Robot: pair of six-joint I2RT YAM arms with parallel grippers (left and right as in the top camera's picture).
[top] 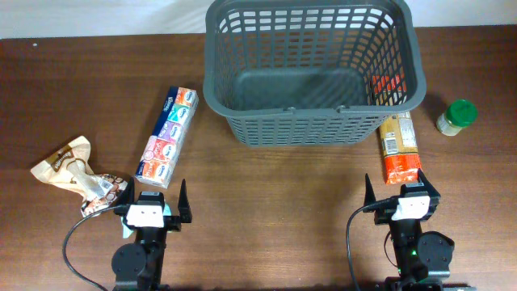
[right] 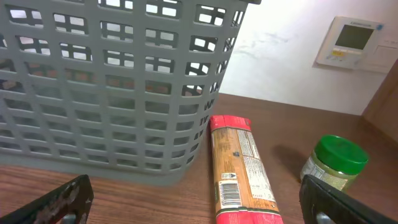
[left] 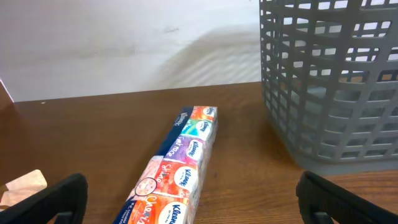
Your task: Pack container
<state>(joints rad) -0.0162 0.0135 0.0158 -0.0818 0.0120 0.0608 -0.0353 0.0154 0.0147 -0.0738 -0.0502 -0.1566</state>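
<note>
container (top: pixel 315 125): grey slotted plastic lattice (rounded corners) | table (top: pixel 266 190): brown woodgrain

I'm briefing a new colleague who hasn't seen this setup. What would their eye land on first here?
The big grey basket dominates the far centre, its floor bare. Next come the colourful tissue pack lying to its left and the red-ended pasta packet to its right, beside a green-lidded jar. The left gripper and right gripper sit open along the near edge, holding nothing.
</note>
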